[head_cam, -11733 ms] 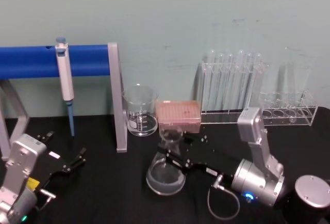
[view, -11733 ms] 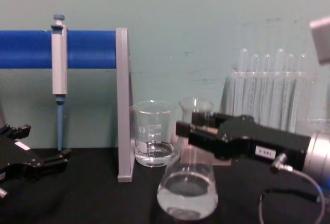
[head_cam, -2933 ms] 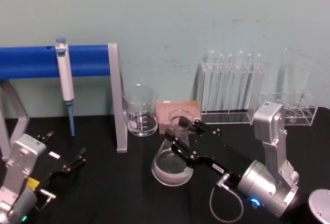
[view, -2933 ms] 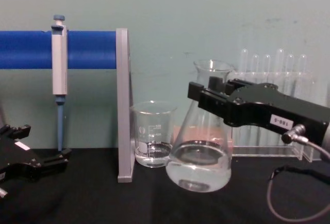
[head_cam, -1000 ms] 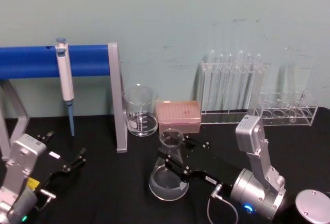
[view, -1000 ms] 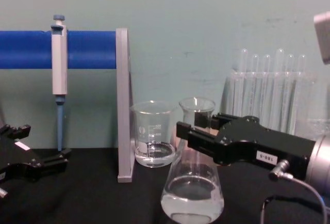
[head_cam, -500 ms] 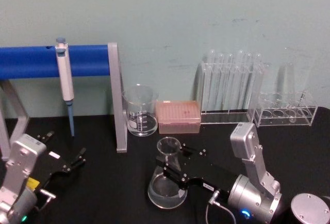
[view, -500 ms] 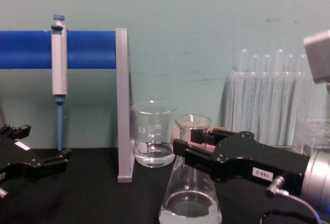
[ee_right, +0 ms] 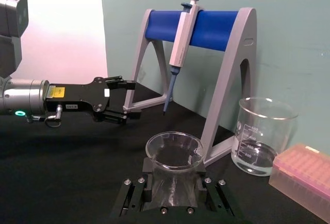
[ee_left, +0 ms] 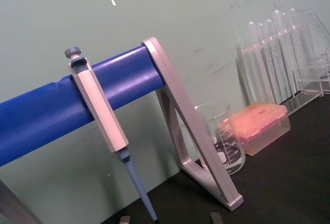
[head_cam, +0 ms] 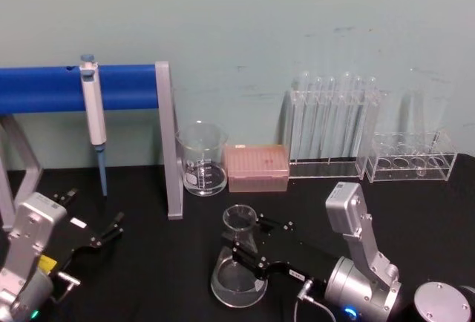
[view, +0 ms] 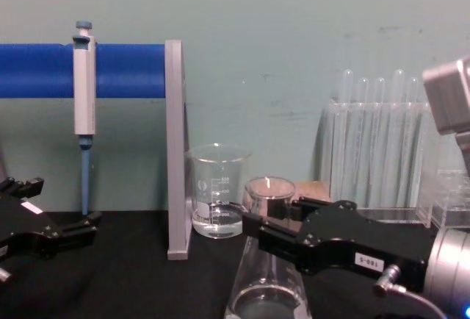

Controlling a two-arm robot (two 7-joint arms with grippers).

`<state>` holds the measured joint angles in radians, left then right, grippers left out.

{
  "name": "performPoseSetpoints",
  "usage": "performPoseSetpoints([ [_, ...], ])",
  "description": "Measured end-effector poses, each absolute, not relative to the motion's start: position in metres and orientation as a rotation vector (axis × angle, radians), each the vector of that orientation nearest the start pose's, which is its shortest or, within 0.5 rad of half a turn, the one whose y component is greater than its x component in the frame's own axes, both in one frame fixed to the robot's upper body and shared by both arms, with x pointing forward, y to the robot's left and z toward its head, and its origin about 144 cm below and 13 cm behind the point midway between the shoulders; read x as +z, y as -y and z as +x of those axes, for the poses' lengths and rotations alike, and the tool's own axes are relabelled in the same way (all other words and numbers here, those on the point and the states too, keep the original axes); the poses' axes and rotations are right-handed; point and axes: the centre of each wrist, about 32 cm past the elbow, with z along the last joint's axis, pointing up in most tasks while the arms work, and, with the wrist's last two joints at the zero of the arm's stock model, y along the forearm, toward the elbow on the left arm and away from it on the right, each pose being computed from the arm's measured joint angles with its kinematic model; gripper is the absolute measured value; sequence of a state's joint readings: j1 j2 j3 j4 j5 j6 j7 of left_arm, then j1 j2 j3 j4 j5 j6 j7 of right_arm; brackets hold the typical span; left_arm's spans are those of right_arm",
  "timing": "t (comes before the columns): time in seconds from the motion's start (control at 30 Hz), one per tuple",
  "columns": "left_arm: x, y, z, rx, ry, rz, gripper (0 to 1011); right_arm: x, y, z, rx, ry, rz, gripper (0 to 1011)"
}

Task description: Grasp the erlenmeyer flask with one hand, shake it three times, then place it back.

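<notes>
Within the right hand (head_cam: 243, 252), the erlenmeyer flask (head_cam: 237, 286) stands upright, neck clamped.

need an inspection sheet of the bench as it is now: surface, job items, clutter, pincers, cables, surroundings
Surface: black tabletop, no spills seen.
Job's things: erlenmeyer flask upright, a little clear liquid inside, base low at the table; contact cannot be told.
Clutter: beaker, pink tip box, test tube rack and second clear rack along the wall; pipette hung on blue stand.
Pincers: right pincer shut on the flask's neck; left pincer open, parked low at the table's left.
Cables: grey cable loop by the right wrist, apart from the flask.
Surroundings: pale green wall; bright pinkish-white panel or wall beside it.
</notes>
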<state>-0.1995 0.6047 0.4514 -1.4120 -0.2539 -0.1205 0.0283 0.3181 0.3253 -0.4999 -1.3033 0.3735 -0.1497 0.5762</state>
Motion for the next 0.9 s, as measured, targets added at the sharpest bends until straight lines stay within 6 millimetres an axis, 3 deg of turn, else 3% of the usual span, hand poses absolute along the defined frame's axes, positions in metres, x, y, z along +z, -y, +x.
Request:
performPoseSetpoints([
  [0.9,1.1398,-0.3097,0.4886,1.248,0.285,0.304,1001,1.1334,0.2053,0.521,-0.617,0.043,-0.055,457],
])
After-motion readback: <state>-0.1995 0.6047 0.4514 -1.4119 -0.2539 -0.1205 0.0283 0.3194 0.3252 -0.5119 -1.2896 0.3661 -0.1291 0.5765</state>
